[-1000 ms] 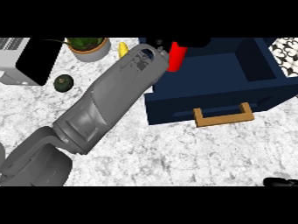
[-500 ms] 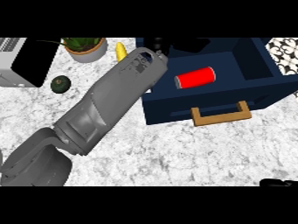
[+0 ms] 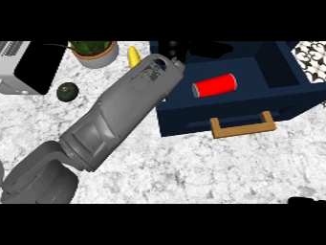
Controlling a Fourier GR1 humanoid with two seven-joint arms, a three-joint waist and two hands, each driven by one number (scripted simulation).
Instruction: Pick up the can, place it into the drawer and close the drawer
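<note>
While my left forearm (image 3: 116,115) crosses the marbled counter (image 3: 193,172) on a diagonal from the lower left, it is the largest shape in view, grey and broad, and its wrist ends at the upper left corner of the drawer. Ahead of that wrist my left hand (image 3: 174,48) shows only as a dark shape over the drawer's dark back edge, so I cannot tell whether my fingers are spread, curled or holding anything.

The dark blue drawer (image 3: 292,93) stands pulled open to the right of my wrist, its tan handle (image 3: 243,127) on the front face, nearer me than my fingers.

A grey appliance with a black front (image 3: 24,67) sits well to the left of my fingers, at the view's upper left.

A potted plant (image 3: 94,51) stands left of my fingers, near the counter's far edge.

The red can (image 3: 214,85) lies on its side inside the drawer, on the drawer floor, to the right of my fingers and a little nearer me, apart from them.

A yellow banana (image 3: 132,56) lies just left of my wrist, between it and the potted plant.

A dark green avocado (image 3: 67,91) rests left of my forearm.

My right hand (image 3: 313,200) shows only as a dark sliver at the lower right edge, far from the can; its fingers cannot be made out.
</note>
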